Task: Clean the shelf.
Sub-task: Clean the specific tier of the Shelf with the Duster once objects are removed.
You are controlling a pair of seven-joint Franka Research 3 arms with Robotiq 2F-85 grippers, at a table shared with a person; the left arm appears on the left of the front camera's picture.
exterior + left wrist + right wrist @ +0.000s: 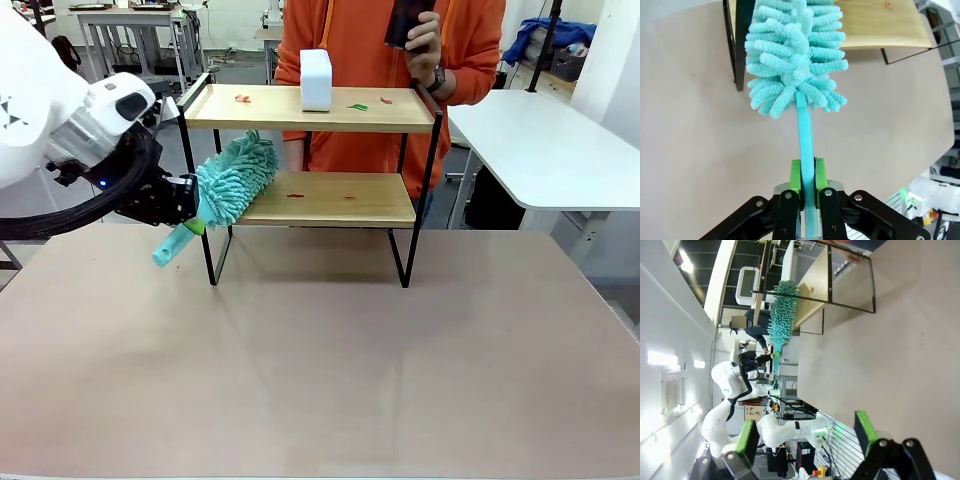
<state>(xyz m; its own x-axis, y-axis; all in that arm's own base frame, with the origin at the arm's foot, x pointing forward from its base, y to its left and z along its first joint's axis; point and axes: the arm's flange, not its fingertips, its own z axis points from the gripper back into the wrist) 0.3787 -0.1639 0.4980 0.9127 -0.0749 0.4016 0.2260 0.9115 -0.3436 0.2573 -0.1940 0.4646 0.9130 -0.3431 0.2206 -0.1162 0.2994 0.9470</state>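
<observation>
We are at the sweeping step. Our left gripper (807, 181) pinches the blue-green stick of the duster (237, 175) tight between its green pads, out at nine o'clock from the middle of the table (320, 360). The shelf (280, 110) stands at twelve o'clock on the table, close to the person. The fluffy head of the duster sits at the nine o'clock end of the lower board. It looks like it touches that edge, but we cannot be sure. Little red bits (295, 194) lie on the lower board, toward three o'clock from the fluff. More bits, red and green, lie on the top board on both sides of a white box (316, 80). Our right gripper (807, 435) has its fingers spread wide with nothing in between. We think the cleaning is only at its start, since bits lie on both boards. Next, we think the duster needs to slide along the lower board toward three o'clock, staying low under the top board, so the bits get pushed off. The black frame legs are close, so the stick must not bump them.
</observation>
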